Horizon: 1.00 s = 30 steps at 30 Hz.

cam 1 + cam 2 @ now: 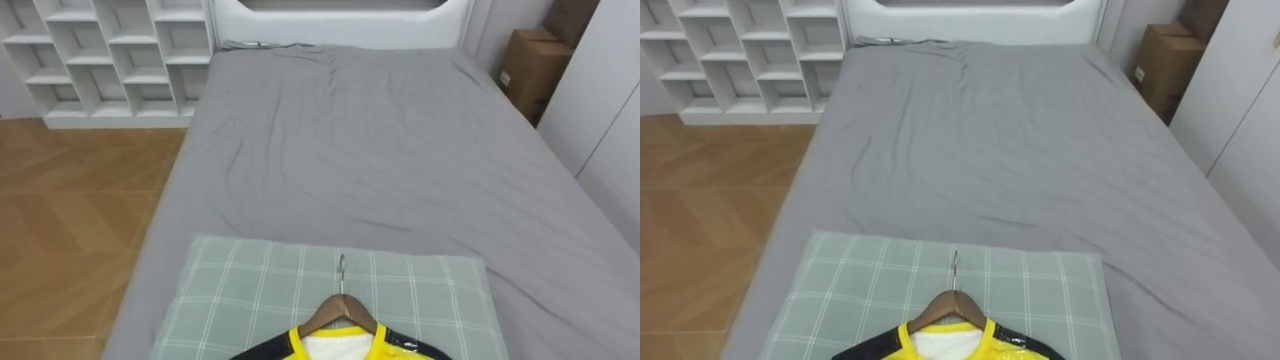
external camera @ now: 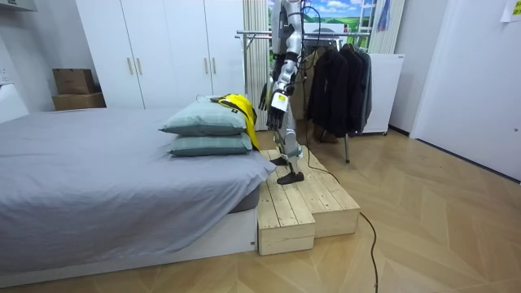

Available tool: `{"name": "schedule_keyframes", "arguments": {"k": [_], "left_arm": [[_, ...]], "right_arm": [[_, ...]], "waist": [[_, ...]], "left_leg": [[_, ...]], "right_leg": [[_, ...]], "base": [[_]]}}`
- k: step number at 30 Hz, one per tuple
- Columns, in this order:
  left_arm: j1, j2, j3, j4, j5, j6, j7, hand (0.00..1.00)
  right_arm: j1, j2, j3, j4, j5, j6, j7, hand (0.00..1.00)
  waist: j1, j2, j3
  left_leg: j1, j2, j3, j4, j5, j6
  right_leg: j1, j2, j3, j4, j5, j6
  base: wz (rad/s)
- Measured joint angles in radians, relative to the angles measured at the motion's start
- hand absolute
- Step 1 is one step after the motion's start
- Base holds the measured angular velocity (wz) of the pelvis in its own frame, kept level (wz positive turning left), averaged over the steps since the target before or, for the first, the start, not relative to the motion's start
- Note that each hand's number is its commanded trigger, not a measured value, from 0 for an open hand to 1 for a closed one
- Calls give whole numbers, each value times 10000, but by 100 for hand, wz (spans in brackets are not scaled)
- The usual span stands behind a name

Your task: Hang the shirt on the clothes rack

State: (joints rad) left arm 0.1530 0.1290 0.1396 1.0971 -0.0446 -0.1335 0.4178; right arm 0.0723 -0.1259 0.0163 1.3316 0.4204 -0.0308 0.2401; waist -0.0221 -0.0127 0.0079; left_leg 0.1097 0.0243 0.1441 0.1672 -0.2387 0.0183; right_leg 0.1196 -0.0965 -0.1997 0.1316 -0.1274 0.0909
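A yellow shirt with black trim [image 1: 340,346] lies on a wooden hanger [image 1: 338,311] at the bottom edge of the eye views; the metal hook [image 1: 341,268] points up the bed. Shirt and hanger rest on a pale green checked pillow [image 1: 250,290], the upper of two stacked pillows [image 2: 207,122]. In the room view I stand on a wooden platform [image 2: 305,207] beside the pillows, facing the bed. My left hand [image 2: 273,110] hangs at my side, fingers relaxed, holding nothing. Behind me stands a clothes rack [image 2: 269,34] with dark garments [image 2: 338,81] on it.
The grey bed [image 1: 380,150] stretches away from the pillows. A white cubby shelf [image 1: 110,55] stands at the far left, cardboard boxes [image 1: 530,65] at the far right. White wardrobes [image 2: 163,49] line the wall. The platform steps down to wooden floor [image 2: 423,228].
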Motion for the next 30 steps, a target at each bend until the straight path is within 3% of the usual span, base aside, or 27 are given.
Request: {"name": "schedule_keyframes", "arguments": {"k": [5,7,11,14,16,25,30], "left_arm": [[-33,7,9,-212,201,-413,900,0],[-36,16,0,-261,476,-417,1327,0],[77,22,-34,-962,1635,-418,2231,0],[82,35,-91,-1555,3085,-434,2802,0],[-22,142,-450,-1863,3800,-522,3226,0],[-83,204,-681,-2970,5814,-561,4026,0],[-91,200,-864,-3615,7552,-546,4258,0]], "right_arm": [[40,5,8,-5,14,-143,-177,0],[48,5,14,-13,25,-143,-187,0],[70,1,7,-31,-22,-117,-191,0],[69,-10,9,-76,-167,-138,-212,0],[44,-32,61,-70,-99,-145,-216,0],[28,-37,27,-66,-119,-136,-311,0],[-39,-39,11,-53,-338,-138,-276,0]], "waist": [[17,25,17],[-17,39,16],[-9,44,15],[-22,63,3],[-61,56,-9],[-293,58,-61],[-315,25,-92]], "left_leg": [[213,-2,-82,-41,0,0],[246,-2,-106,-49,-1,-1],[218,-2,-103,-52,-1,-1],[216,-1,-109,-11,-1,-2],[207,-2,-139,-4,1,-3],[226,-1,-125,-10,1,-4],[227,-7,-130,16,2,-5]], "right_leg": [[225,2,-53,-5,0,0],[265,2,-80,-7,-1,1],[238,3,-86,-7,-1,1],[253,2,-86,-6,-1,1],[257,1,-120,-3,-1,1],[199,-1,-128,-2,-1,1],[227,-12,-111,-2,-1,1]], "base": [[5],[2],[0],[0],[2],[0],[0]]}}
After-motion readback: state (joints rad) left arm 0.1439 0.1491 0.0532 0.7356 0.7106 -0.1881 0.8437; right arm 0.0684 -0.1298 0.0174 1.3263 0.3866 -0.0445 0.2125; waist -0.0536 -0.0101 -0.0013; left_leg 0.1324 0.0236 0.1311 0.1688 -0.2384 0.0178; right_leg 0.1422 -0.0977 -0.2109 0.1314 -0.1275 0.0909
